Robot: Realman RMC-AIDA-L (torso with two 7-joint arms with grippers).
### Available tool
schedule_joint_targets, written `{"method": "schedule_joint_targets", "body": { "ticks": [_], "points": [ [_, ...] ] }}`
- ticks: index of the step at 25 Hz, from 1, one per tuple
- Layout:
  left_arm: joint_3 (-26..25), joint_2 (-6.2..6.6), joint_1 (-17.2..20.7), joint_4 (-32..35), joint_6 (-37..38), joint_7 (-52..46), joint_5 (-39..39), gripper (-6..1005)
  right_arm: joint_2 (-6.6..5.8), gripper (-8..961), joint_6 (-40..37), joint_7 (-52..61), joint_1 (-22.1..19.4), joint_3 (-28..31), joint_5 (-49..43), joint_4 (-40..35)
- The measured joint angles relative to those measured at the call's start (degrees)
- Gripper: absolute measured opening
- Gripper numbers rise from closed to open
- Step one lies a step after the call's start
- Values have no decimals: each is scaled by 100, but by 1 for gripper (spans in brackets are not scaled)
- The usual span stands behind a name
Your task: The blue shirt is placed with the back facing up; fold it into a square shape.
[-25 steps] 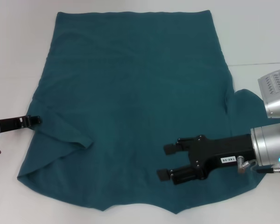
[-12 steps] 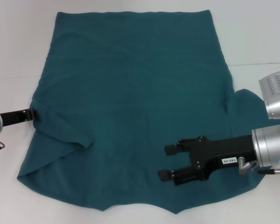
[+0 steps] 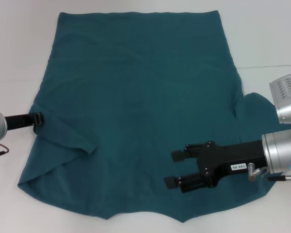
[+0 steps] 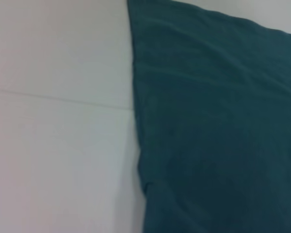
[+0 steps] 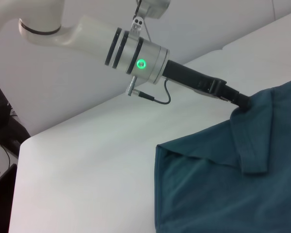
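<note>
The blue shirt [image 3: 136, 107] lies spread flat on the white table [image 3: 19, 48], plain side up. The left gripper [image 3: 38, 119] touches the shirt's left edge by the folded-in sleeve; I cannot tell if it is pinching the cloth. The right gripper [image 3: 174, 169] hangs over the shirt's lower right part, fingers apart, holding nothing.

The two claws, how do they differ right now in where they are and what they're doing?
The left claw is at the shirt's left edge by the folded-in sleeve, its tip touching the fabric; the right claw hovers over the shirt's near right part. The right claw is open, holding nothing; whether the left is open or shut cannot be told. The left arm shows little of itself in the head view; the right shows much. Both are black and point inward.
</note>
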Motion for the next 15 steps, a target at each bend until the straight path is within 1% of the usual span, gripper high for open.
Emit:
{"method": "schedule_joint_targets", "body": {
  "ticks": [6, 11, 15],
  "points": [
    [34, -146, -28, 376, 222, 6, -5, 83, 9, 915, -13, 0, -20, -6, 63, 0],
    [120, -150, -98, 361, 195, 7, 25, 90, 7, 915, -14, -1, -36, -6, 64, 0],
    [138, -74, 5, 351, 167, -21, 38, 96, 1, 915, -14, -7, -55, -2, 64, 0]
  ]
}}
